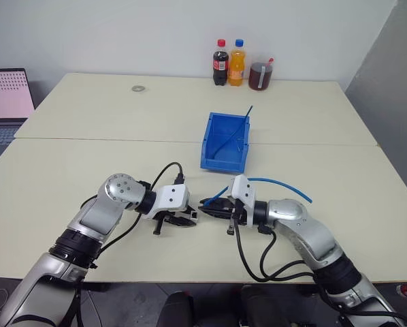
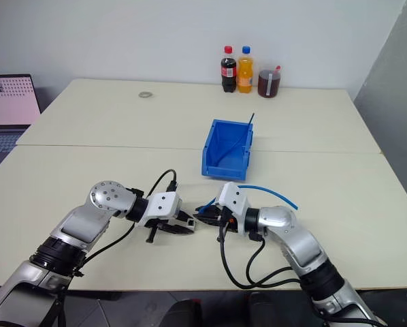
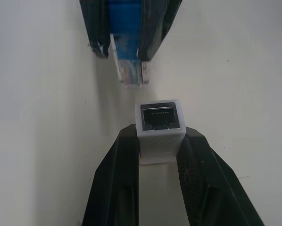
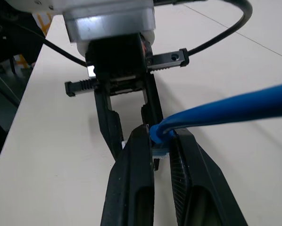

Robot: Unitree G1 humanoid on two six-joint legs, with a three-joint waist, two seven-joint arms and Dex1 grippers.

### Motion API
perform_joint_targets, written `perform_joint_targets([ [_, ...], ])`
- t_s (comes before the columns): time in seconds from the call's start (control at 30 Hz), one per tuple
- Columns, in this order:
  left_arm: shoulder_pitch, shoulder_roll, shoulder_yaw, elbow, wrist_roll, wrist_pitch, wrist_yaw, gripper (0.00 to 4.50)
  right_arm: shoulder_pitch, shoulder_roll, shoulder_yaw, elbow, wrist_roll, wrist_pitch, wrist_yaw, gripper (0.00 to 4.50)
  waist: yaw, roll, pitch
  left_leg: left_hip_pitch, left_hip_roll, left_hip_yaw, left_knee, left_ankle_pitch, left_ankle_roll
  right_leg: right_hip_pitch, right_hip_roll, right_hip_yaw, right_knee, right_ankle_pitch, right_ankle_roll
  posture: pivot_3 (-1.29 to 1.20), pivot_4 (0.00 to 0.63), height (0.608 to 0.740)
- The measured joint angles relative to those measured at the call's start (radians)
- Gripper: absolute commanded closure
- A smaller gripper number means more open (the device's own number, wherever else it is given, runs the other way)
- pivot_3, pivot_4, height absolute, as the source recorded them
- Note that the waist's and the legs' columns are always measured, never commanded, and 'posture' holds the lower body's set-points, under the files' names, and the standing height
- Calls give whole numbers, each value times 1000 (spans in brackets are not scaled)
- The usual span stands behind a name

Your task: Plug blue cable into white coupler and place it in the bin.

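White boxy coupler (image 3: 159, 132); clear-tipped blue cable (image 3: 128, 61)

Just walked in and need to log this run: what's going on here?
The robot is mating a cable and a coupler above the table. Its left gripper is shut on the white coupler, socket facing the right gripper, which is shut on the blue cable near its clear plug. Plug and socket sit close, facing each other, not yet joined. The bin waits behind, already holding a darker blue strand.
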Motion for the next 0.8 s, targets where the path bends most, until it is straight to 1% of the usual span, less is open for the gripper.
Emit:
perform_joint_targets([
  [0.2, 3, 0, 4, 7, 1, -13, 1, 3715, 0, 18, 16, 27, -45, -37, 17, 4321, 0, 0, 0, 0, 0, 0, 0, 0, 0, 0, 0, 0, 1, 0, 0, 0, 150, 740],
  [0.6, 5, -5, 11, 28, 1, -34, 0, 3715, -12, 30, 20, 26, -108, -38, 31, 4321, -1, 0, 0, 1, 0, 0, 0, 0, 0, 0, 0, 0, 2, 0, 0, 0, 150, 740],
  [0.8, 6, -5, 12, 30, 1, -35, -2, 3715, -44, 23, 15, -26, -102, -2, 63, 4321, -1, 0, 0, 1, 0, -1, 0, 0, 0, 1, 0, 0, 2, 0, 0, 0, 150, 740],
])
